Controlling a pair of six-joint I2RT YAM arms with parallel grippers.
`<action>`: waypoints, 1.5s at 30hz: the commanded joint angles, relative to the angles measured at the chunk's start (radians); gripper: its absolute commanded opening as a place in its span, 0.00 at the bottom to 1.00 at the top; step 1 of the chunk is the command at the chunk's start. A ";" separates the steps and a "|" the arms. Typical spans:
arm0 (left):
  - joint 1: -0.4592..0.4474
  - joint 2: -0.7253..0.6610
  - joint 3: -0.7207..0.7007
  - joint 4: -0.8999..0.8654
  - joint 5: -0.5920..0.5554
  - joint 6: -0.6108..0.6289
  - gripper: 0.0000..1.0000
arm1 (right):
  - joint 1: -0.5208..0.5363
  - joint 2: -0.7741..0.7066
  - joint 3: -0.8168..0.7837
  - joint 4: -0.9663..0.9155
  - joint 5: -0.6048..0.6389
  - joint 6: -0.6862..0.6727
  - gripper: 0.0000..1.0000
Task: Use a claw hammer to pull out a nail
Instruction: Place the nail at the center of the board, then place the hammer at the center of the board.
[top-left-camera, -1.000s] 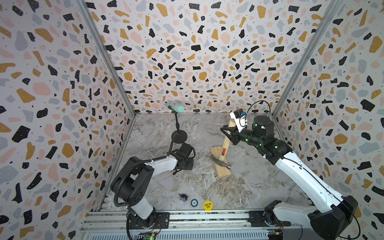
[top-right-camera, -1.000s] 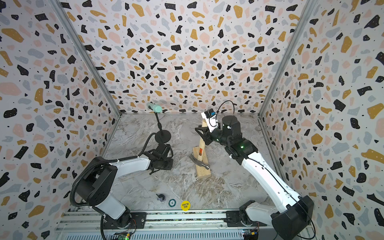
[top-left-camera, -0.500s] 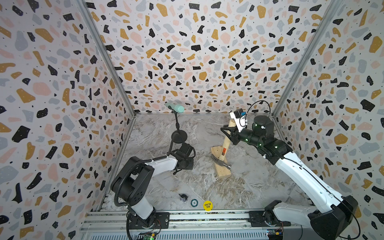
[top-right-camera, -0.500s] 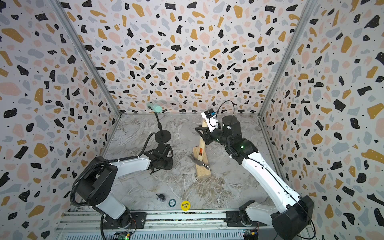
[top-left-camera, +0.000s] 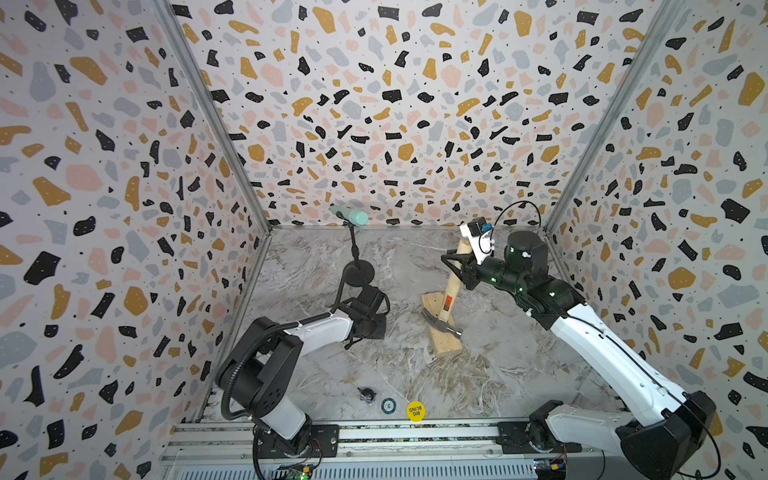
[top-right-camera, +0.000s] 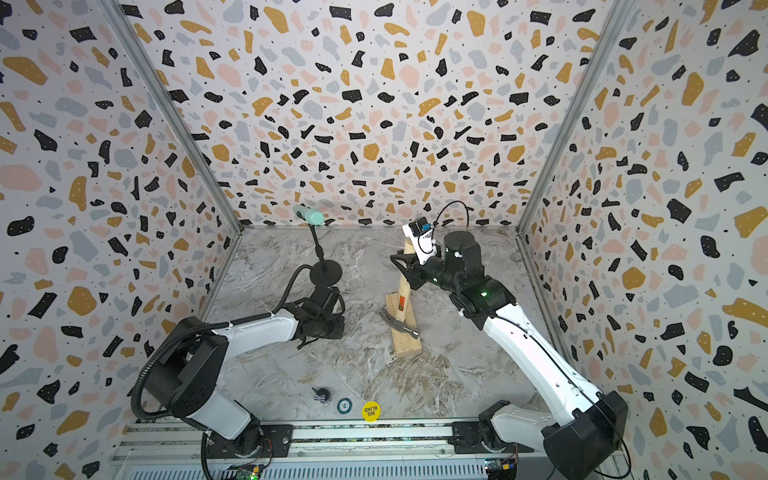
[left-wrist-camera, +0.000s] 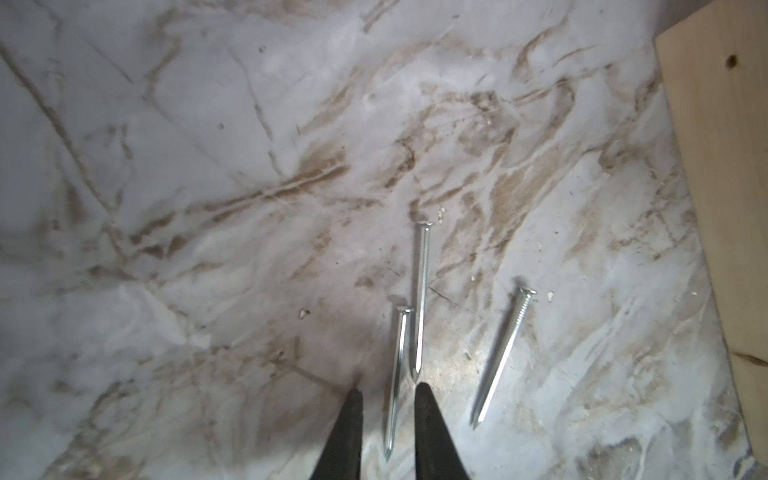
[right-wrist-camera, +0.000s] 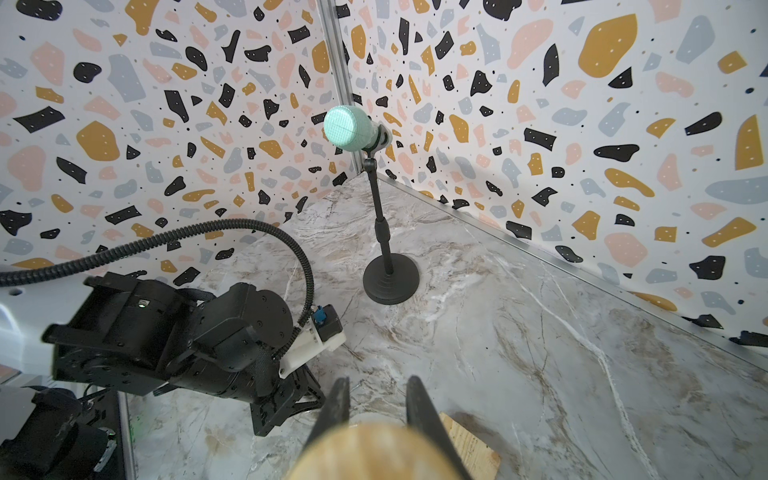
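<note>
The claw hammer (top-left-camera: 450, 289) (top-right-camera: 401, 291) leans over the pale wood block (top-left-camera: 448, 347) (top-right-camera: 409, 347), its steel head (top-left-camera: 442, 325) resting on the block. My right gripper (top-left-camera: 454, 266) (right-wrist-camera: 378, 380) is shut on the upper handle (right-wrist-camera: 374, 453). My left gripper (top-left-camera: 370, 330) (left-wrist-camera: 388, 388) points down at the marble table, left of the block, and is slightly open. A loose nail (left-wrist-camera: 397, 374) lies flat between its fingertips, unpinched. Two more nails (left-wrist-camera: 422, 291) (left-wrist-camera: 503, 357) lie beside it.
A teal microphone (top-left-camera: 351, 215) on a black stand (top-left-camera: 357, 272) rises behind the left arm. Near the front rail lie a yellow disc (top-left-camera: 414, 411), a small ring (top-left-camera: 388, 405) and a small dark object (top-left-camera: 366, 395). Patterned walls enclose three sides.
Only the left arm has shifted slightly in the top views. The left jaws have parted a little. The hammer stays in the same lean.
</note>
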 joint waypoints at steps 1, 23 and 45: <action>0.004 -0.045 0.032 -0.024 0.015 0.021 0.23 | 0.005 -0.061 0.076 0.096 -0.015 0.015 0.00; 0.002 -0.246 0.029 0.025 0.039 0.054 0.45 | 0.005 -0.019 0.088 0.107 -0.038 0.072 0.00; -0.054 -0.378 0.019 0.102 0.021 0.081 0.50 | -0.049 0.077 0.136 0.059 -0.116 0.153 0.00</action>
